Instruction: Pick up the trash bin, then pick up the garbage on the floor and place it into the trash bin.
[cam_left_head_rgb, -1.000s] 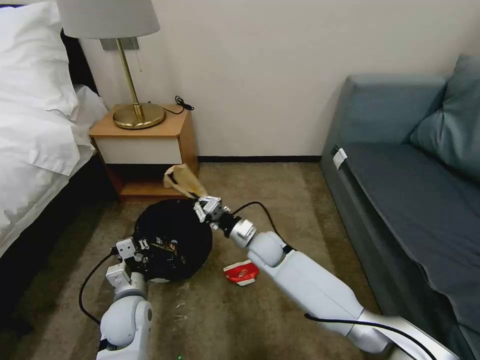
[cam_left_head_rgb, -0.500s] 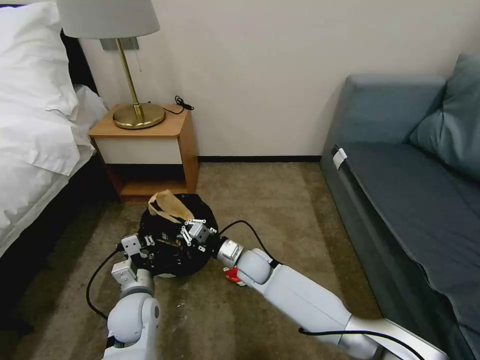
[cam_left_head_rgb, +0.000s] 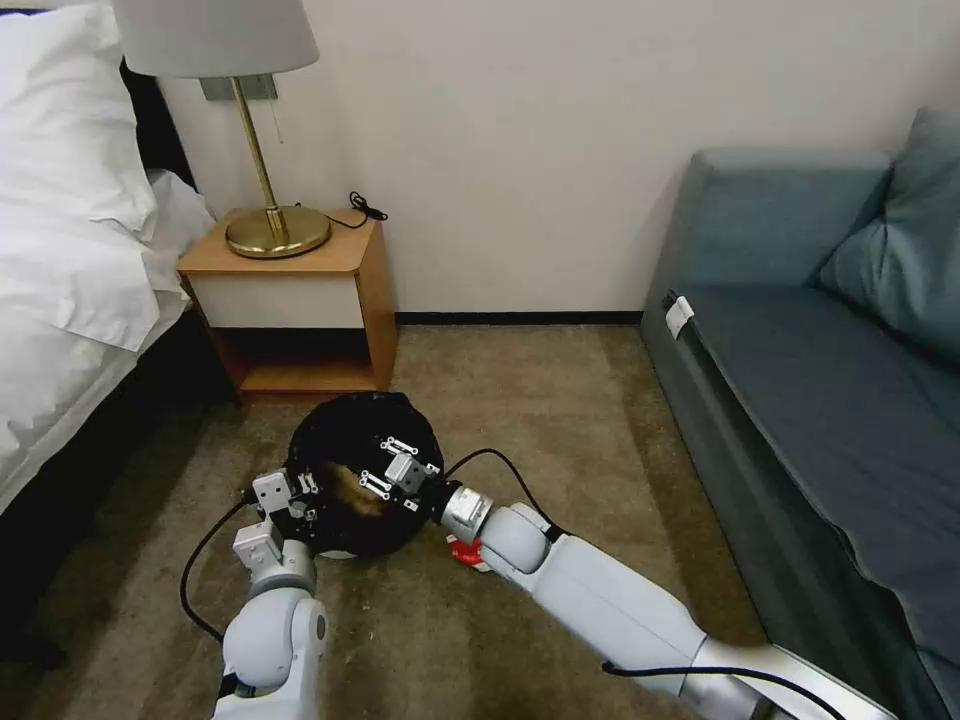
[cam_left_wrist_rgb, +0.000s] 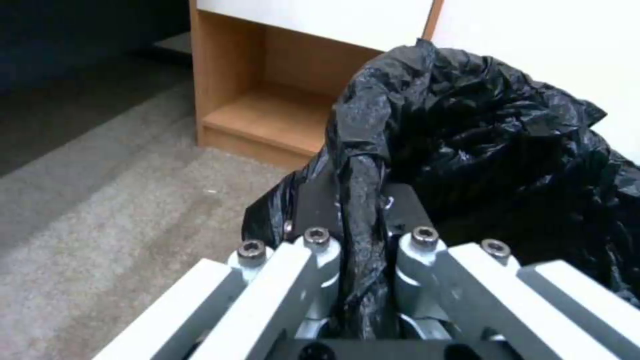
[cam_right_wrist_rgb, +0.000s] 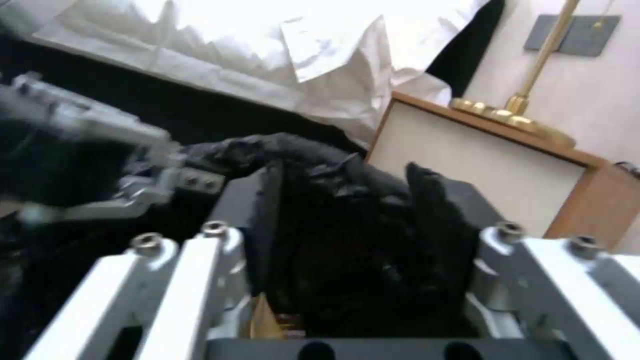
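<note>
On the carpet before the nightstand: trash bin held at its left rim by left hand, fingers pinched tight on the folded black bag. Over the bin mouth, right hand spread wide, gripping nothing; brown paper inside, just beneath. Red-and-white packet on floor beside bin, half hidden under right arm.
</note>
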